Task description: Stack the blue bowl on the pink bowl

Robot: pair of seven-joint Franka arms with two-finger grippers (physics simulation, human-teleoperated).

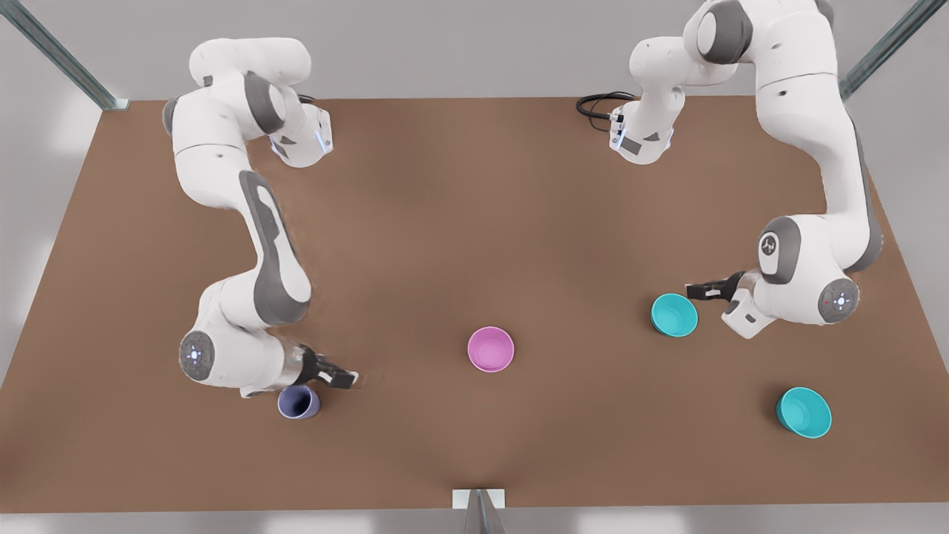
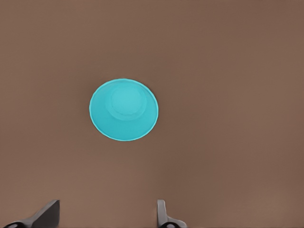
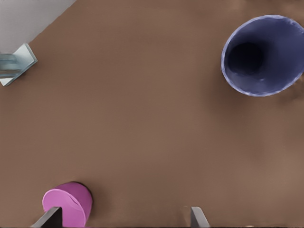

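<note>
Left claw (image 1: 693,291) open, empty, just above blue bowl (image 1: 674,314), at its 1 o'clock. Right claw (image 1: 345,377) open, pink bowl (image 1: 491,349) at its 3 o'clock, apart.

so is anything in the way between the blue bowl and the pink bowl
Nothing visible: bare table lies between the blue bowl and the pink bowl. The purple cup and the other teal bowl sit well off that line.
</note>
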